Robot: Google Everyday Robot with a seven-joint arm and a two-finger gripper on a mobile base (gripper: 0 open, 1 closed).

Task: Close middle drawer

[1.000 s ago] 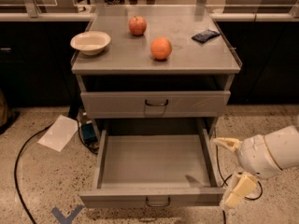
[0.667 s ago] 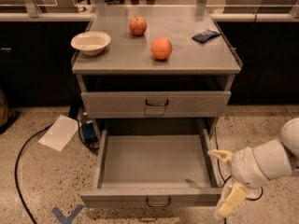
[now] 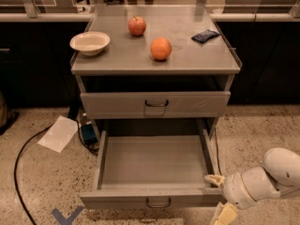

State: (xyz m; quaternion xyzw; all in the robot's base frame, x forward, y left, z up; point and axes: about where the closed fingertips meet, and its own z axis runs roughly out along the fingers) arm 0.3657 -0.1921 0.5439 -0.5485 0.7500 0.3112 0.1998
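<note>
Gripper (image 3: 220, 197) has dropped lower and leftward; fingers spread apart; sits at pulled-out middle drawer's (image 3: 152, 161) right front corner.

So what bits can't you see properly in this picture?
All in the camera view:
- Whatever sits under the open middle drawer: the drawer itself covers it.
- The open gripper at that drawer's front right corner: the bottom edge cuts off its lower finger.
- The dark packet on the cabinet top: too small to tell what it is.
- The gap above the top drawer: lost in shadow.
</note>
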